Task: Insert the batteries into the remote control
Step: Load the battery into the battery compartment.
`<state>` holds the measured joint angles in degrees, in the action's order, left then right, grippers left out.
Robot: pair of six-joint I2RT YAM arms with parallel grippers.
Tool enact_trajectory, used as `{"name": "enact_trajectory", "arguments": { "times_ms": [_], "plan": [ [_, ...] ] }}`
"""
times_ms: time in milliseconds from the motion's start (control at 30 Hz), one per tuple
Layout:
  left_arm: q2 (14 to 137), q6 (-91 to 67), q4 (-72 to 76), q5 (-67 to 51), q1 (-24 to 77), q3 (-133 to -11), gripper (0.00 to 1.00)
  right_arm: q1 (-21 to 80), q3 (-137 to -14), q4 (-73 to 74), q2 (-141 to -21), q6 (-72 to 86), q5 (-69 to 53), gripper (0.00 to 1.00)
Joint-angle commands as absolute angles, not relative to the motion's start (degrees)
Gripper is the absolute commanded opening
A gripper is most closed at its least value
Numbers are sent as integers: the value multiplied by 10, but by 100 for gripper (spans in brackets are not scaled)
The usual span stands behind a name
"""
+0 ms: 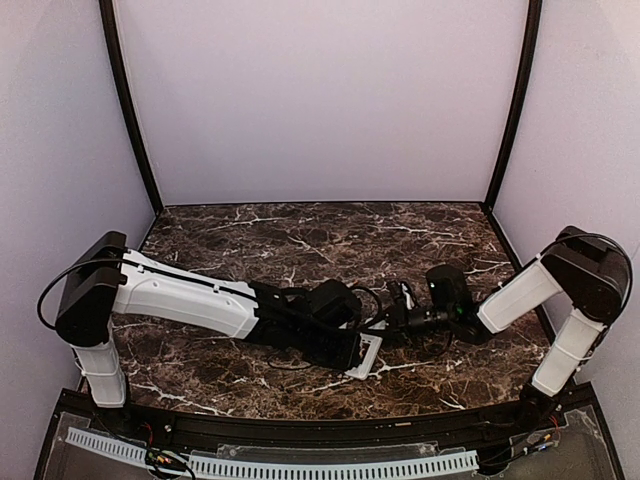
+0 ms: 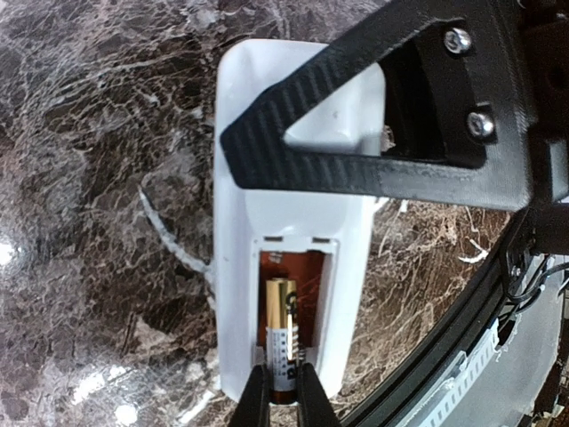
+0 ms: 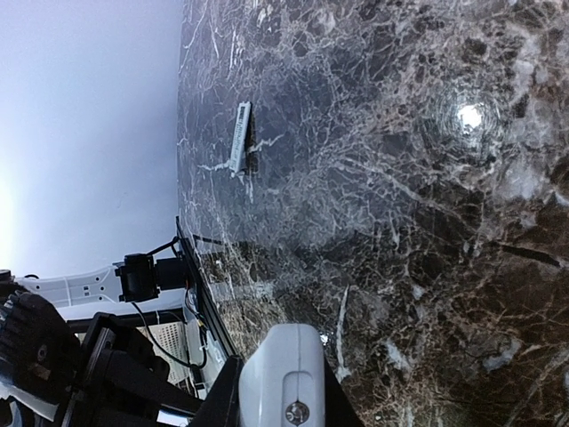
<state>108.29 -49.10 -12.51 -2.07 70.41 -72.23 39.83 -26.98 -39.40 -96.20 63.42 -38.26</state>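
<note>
Worktop [image 1: 300, 235] dark brown marble pattern with white veins, pale walls on three sides. Left arm [image 1: 180, 295] and right arm [image 1: 520, 292] both reach inward and meet near the middle of the worktop, toward its near edge. Remote control [image 2: 298, 227] sits there between the two arm ends, back side up, long axis running away from the left wrist camera; battery compartment open, reddish recess exposed. Right jaws pressed onto the remote control: in the left wrist view one black finger [image 2: 356, 142] lies across its upper part, and in the right wrist view the white rounded end of the body stands between the fingers. Small flat white plastic piece [image 3: 240, 138] lies on the worktop well apart from the remote control, seen nearly edge-on from the right wrist. Battery [image 2: 283, 338], gold and black, lies lengthwise in the compartment, on the left side as the left wrist camera sees it. Left jaws pinch the near end of the battery, one fingertip touching each side of it
</note>
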Motion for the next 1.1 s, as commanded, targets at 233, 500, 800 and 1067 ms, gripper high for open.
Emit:
{"name": "enact_trajectory", "arguments": {
  "times_ms": [233, 500, 800, 1067],
  "plan": [
    [1093, -527, -209, 44, 708, -746, 0, 408, -260, -442, -972, 650, -380, 0],
    [1108, -520, -215, 65, 708, -764, 1, 413, -266, -452, -979, 662, -388, 0],
    [1127, -510, -238, 94, 704, -784, 0, 416, -265, -471, -986, 673, -398, 0],
    [1150, -503, -247, 105, 704, -789, 0, 415, -263, -491, -989, 685, -410, 0]
  ]
}}
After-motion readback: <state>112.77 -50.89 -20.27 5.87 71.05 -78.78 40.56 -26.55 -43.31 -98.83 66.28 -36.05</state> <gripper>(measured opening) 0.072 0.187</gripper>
